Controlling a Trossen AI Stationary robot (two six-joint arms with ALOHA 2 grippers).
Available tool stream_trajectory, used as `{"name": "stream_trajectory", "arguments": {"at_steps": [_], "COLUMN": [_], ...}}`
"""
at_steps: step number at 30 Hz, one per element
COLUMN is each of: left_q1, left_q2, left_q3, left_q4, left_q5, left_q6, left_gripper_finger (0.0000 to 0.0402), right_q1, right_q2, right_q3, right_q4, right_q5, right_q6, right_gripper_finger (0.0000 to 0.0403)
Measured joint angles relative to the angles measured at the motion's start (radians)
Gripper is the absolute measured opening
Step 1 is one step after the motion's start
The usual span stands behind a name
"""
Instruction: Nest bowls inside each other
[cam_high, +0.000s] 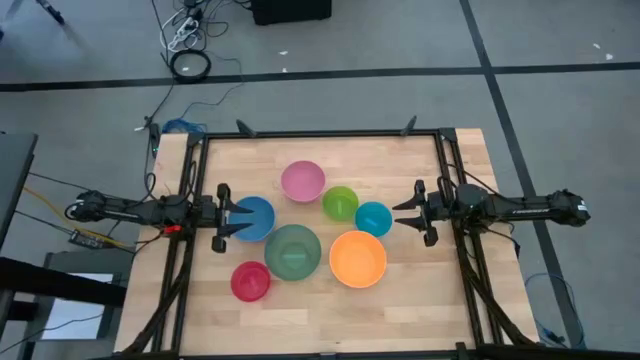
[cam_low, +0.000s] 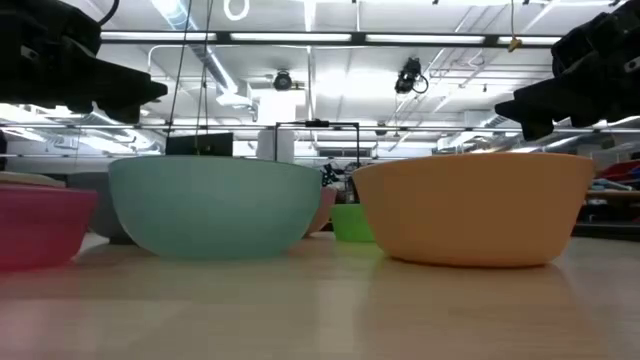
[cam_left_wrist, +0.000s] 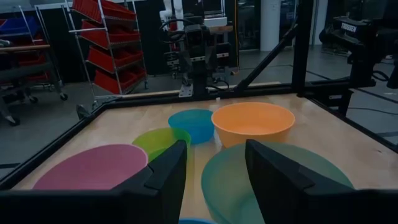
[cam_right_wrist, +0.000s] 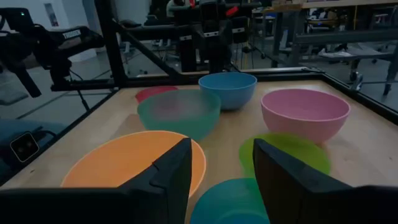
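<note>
Seven bowls stand apart, upright on the wooden table (cam_high: 420, 300): pink (cam_high: 302, 181), lime green (cam_high: 340, 203), teal (cam_high: 372, 218), blue (cam_high: 255, 218), dark green (cam_high: 292, 252), orange (cam_high: 358, 258) and red (cam_high: 250, 281). My left gripper (cam_high: 234, 218) hangs open above the blue bowl's left rim, fingers level and pointing toward the table's right. My right gripper (cam_high: 402, 213) hangs open just right of the teal bowl (cam_right_wrist: 230, 199), pointing left. In the low view both grippers (cam_low: 90, 70) (cam_low: 570, 70) stay above bowl height.
A black frame (cam_high: 320, 133) runs along the table's far edge and down both sides. Bare wood lies along the near edge and in the far corners. Cables (cam_high: 190, 62) lie on the floor beyond the table.
</note>
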Motion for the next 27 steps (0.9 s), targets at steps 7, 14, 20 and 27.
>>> {"name": "stream_trajectory", "arguments": {"at_steps": [7, 14, 20, 27], "left_q1": [0.000, 0.000, 0.000, 0.000], "left_q2": [0.000, 0.000, 0.000, 0.000], "left_q3": [0.000, 0.000, 0.000, 0.000], "left_q4": [0.000, 0.000, -0.001, 0.007], "left_q5": [0.000, 0.000, -0.052, -0.060], "left_q6": [0.000, 0.000, 0.237, 0.306], "left_gripper_finger": [0.0173, 0.0173, 0.0173, 0.0173], "right_q1": [0.000, 0.000, 0.000, 0.000], "right_q2": [0.000, 0.001, 0.004, 0.006], "right_q3": [0.000, 0.002, 0.002, 0.002], "right_q4": [0.000, -0.051, -0.063, -0.005], "right_q5": [0.000, -0.004, -0.006, 0.010], "right_q6": [0.000, 0.020, 0.032, -0.039], "right_gripper_finger": [0.0160, 0.0160, 0.0160, 0.0160]}}
